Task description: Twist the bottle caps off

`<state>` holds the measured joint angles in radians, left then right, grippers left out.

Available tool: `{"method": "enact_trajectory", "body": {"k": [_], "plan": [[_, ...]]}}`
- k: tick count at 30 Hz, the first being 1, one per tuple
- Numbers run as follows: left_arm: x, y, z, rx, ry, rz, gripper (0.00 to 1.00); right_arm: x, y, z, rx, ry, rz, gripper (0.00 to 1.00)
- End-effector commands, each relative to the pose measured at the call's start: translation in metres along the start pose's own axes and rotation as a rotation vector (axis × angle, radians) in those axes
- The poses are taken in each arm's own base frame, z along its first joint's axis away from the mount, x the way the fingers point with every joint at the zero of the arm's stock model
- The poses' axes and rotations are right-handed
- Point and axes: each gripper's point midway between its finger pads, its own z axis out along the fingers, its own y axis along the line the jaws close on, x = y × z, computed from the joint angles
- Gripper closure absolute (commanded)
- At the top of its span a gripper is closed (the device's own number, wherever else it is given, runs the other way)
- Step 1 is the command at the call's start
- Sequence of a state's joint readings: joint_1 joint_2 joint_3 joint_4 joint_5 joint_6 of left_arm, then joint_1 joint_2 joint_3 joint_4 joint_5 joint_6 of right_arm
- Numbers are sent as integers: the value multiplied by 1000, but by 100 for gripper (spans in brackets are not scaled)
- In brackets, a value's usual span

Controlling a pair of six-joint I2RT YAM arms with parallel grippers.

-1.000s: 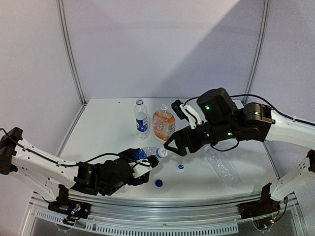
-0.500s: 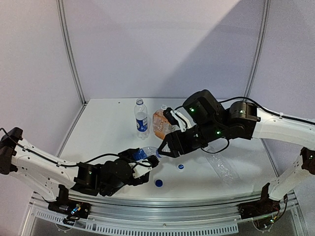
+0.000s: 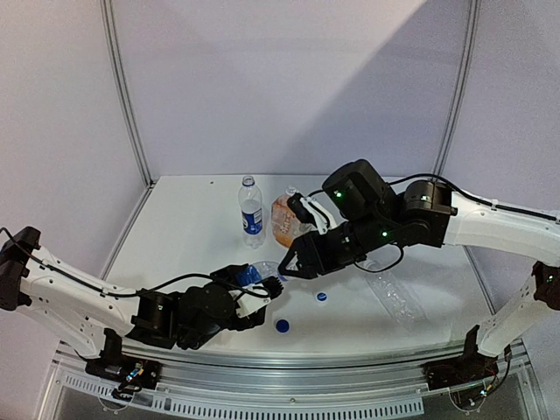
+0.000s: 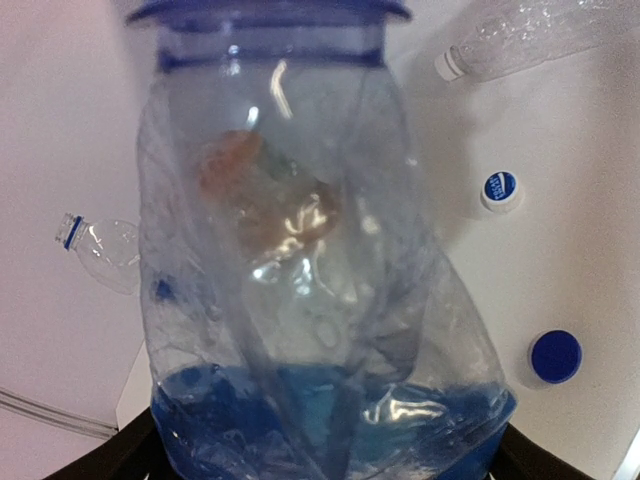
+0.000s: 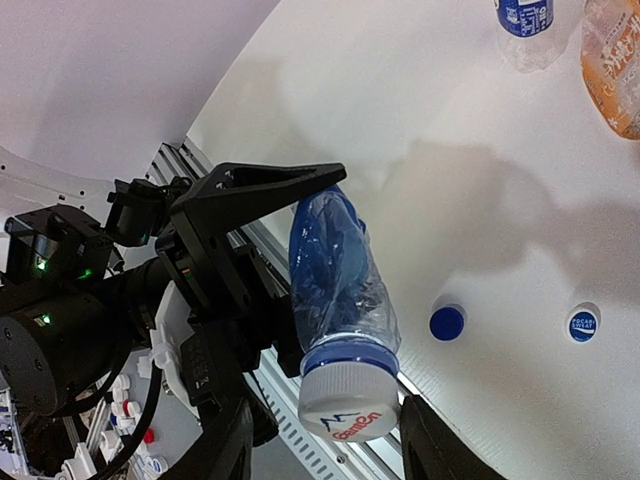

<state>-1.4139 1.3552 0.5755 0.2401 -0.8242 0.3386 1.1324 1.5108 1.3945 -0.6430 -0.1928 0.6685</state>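
My left gripper [image 3: 261, 285] is shut on a crumpled clear bottle with a blue label [image 3: 255, 272], holding it tilted above the table; the bottle fills the left wrist view [image 4: 300, 300]. Its white cap [image 5: 350, 398] points at my right gripper [image 5: 325, 402]. That gripper is open, with its fingers on either side of the cap, the right one nearly touching and a gap on the left. The right gripper also shows in the top view [image 3: 283, 266]. A loose white cap [image 3: 322, 297] and a loose blue cap [image 3: 282, 325] lie on the table.
A blue-labelled clear bottle [image 3: 251, 210] and an orange-filled bottle [image 3: 290, 220] stand upright at the back. A plain clear bottle [image 3: 394, 294] lies on its side at the right. The table's front rail [image 3: 289, 363] is just below the held bottle.
My right gripper has moved left and slightly down onto the held bottle's cap. The left arm and the bottle have stayed put.
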Motion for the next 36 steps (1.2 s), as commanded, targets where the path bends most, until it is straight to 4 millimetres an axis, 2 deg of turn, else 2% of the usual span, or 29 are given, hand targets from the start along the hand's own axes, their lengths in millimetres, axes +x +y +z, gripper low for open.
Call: {"method": "enact_trajectory", "body": {"k": [1, 4, 19, 23, 28, 29, 32, 34, 36], "plan": [[-8, -1, -2, 2, -11, -11, 100, -3, -1, 6, -14, 8, 7, 53], [-8, 0, -2, 0, -12, -13, 100, 0, -3, 7, -13, 17, 11, 56], [-11, 2, -5, 8, -27, -33, 100, 5, -10, 14, 10, 42, 10, 55], [-11, 1, -5, 11, -28, -31, 100, 2, -9, 14, 0, 36, 8, 64], [-11, 1, -5, 14, -29, -33, 100, 1, -13, 10, 24, 26, 1, 67], [-12, 0, -5, 17, -31, -32, 100, 1, -14, 10, 29, 26, -9, 70], [-12, -2, -5, 32, -35, -33, 100, 0, -10, 5, 16, 27, -126, 83], [-12, -6, -5, 51, -36, -32, 100, 1, -14, 2, 41, 33, -280, 83], [-12, -10, -5, 73, -41, -32, 100, 5, -29, 2, 124, 53, -463, 82]]}}
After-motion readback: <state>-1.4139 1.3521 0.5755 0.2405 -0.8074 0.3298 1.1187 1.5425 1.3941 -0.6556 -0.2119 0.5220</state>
